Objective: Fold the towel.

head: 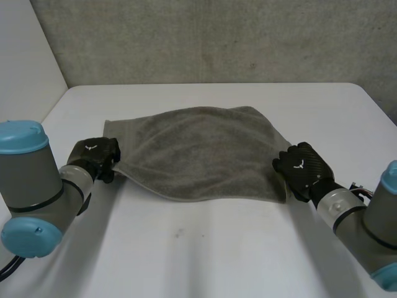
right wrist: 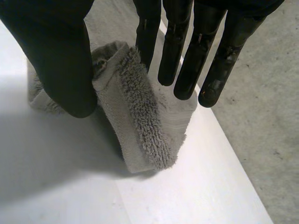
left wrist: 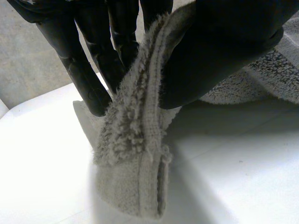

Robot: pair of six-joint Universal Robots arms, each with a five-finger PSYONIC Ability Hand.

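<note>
Head view: L hand (head: 96,155) & R hand (head: 304,166) pinch towel (head: 198,155) at near corners.

White table (head: 205,248), grey speckled surface (head: 217,37) beyond

Place: a robot lab or test cell.
Worktop: a plain white worktop (head: 217,248) carrying a single grey towel (head: 205,152).
Backdrop: a bare, rough grey wall (head: 217,37) behind it and a white panel (head: 25,62) at its left side.
Machinery: the left arm (head: 37,186) and right arm (head: 366,217), grey with light-blue caps, reach in from the near edge.
</note>
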